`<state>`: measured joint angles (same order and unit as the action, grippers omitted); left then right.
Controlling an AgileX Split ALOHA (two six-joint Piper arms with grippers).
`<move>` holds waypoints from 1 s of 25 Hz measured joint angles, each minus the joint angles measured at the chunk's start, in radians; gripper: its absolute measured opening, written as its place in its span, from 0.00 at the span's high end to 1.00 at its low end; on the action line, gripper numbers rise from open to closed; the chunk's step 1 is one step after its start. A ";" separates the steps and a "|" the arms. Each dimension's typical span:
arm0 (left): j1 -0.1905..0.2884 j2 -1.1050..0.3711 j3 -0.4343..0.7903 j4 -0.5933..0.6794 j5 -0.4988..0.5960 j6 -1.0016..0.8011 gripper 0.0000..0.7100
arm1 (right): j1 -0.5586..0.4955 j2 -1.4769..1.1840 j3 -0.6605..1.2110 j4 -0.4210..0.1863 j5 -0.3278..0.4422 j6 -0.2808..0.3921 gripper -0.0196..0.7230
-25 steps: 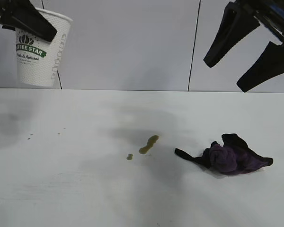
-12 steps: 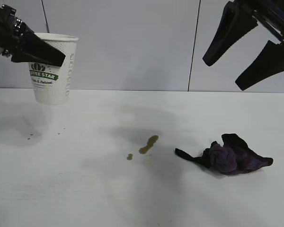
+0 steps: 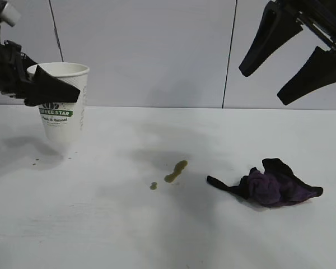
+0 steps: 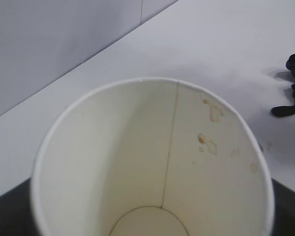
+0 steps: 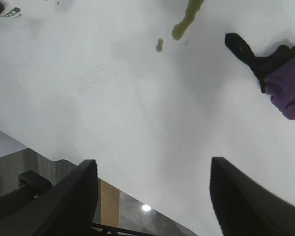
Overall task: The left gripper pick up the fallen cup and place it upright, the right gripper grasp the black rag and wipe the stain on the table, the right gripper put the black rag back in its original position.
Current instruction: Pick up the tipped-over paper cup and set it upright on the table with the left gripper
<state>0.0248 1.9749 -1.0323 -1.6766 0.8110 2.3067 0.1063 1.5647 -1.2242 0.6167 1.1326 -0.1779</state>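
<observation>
Cup [image 3: 61, 106] is held over the far left of the table [image 3: 101, 224], upright, mouth up, logo facing my exterior camera. My left gripper [image 3: 53, 89] is clamped across its upper wall just below the rim, one black finger crossing the front. Whether the base touches the tabletop or hangs just above it, I cannot tell; a soft shadow lies right under it. From the left wrist view I look straight down into the cup [image 4: 152, 162]: empty, a few brown drip marks on the inner wall, side seam visible.

Open room: bare white surface runs between the cup and the stain [image 3: 176, 171], which lies near the table's middle with its small separate drop just beside it. Black rag [image 3: 269, 185] is crumpled to the right of the stain, apart from it, purple middle showing. Table's back edge meets the wall panels just behind the cup.

My right gripper [image 3: 285, 67] hangs high at upper right, well above the rag, fingers spread wide, holding nothing. In the right wrist view both its fingertips [image 5: 73, 191] frame the table's near edge, with stain [image 5: 187, 19] and rag [image 5: 280, 83] beyond.
</observation>
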 joint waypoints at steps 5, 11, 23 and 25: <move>0.000 0.037 0.007 0.001 -0.002 0.013 0.19 | 0.000 0.000 0.000 0.000 0.002 0.000 0.36; 0.000 0.041 0.011 0.007 -0.018 0.046 0.19 | 0.000 0.000 0.000 0.000 0.002 0.000 0.36; 0.000 0.041 0.011 0.021 -0.035 0.054 0.12 | 0.000 0.000 0.000 0.000 0.002 0.000 0.36; 0.000 0.041 0.011 0.026 -0.042 0.052 0.08 | 0.000 0.000 0.000 0.000 0.002 0.000 0.36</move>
<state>0.0248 2.0154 -1.0211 -1.6503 0.7695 2.3583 0.1063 1.5647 -1.2242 0.6167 1.1344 -0.1779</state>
